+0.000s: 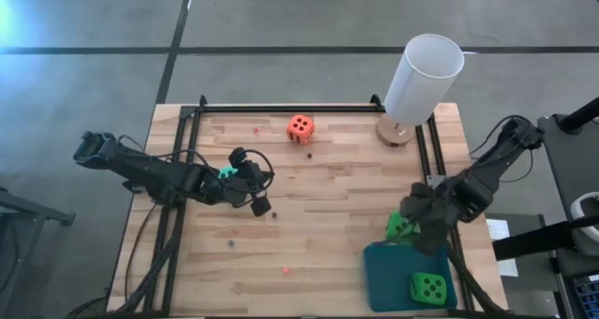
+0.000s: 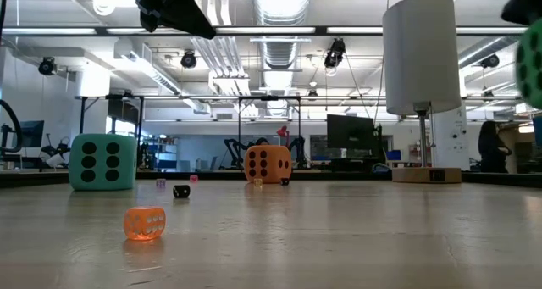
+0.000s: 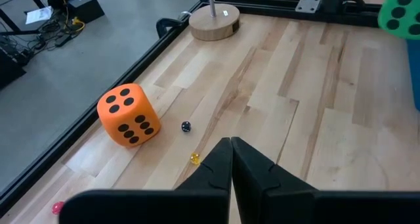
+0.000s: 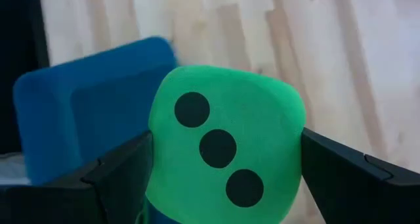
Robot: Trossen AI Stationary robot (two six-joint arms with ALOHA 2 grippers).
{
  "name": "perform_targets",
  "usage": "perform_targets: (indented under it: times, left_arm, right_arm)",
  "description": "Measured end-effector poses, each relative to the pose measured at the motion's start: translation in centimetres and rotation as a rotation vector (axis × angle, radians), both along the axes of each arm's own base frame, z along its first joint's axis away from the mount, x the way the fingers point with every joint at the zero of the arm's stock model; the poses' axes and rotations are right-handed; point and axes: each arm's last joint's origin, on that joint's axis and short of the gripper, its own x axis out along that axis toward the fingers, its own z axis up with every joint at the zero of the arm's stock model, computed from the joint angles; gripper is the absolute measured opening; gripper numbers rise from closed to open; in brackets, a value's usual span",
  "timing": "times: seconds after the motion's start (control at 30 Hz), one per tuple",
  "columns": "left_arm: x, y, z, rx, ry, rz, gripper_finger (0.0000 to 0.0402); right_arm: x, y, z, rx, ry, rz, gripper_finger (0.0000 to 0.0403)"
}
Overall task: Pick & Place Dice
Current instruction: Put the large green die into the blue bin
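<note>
Near right corner: a dark teal tray lies on the worktop with one bright green die already resting in it.
Right gripper: poised at the tray's far edge, its fingers spread wide and pressed on either side of a second green die, which appears to hang clear of the worktop with three pips facing the wrist camera.
Step in hand: by all appearances, carrying this die over the tray for release.
Doing it well: the die looks soft, so the squeeze should be held steady until the cube is fully inside the tray's rim, set beside the die already there and not on top of it, lowered close before the fingers let go so it does not bounce out.
Small bits: an orange mini die sits near the front edge, with a few other tiny pieces scattered about the boards.
Left gripper: waiting above the middle-left of the worktop, fingers pressed together and holding nothing.
Turquoise die: on the worktop just beside the left gripper, partly hidden by it from above.
Orange-red die: near the far edge, around its middle, untouched.
Far right corner: a tall white cylinder stands tilted-looking on a round wooden base.
</note>
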Motion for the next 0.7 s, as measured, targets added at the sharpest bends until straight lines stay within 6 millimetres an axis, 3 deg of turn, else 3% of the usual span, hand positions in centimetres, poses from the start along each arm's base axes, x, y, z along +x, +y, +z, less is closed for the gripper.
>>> perform_targets:
  times: [0.47,0.7]
  left_arm:
    - [0.0,0.0,0.0,0.000,0.000,0.000,0.0010]
    - [0.0,0.0,0.0,0.000,0.000,0.000,0.0010]
  right_arm:
    - [-4.0,3.5,-0.1,0.131,0.081,0.048,0.0343]
    - [-4.9,5.0,-0.8,0.108,0.117,0.075,0.0350]
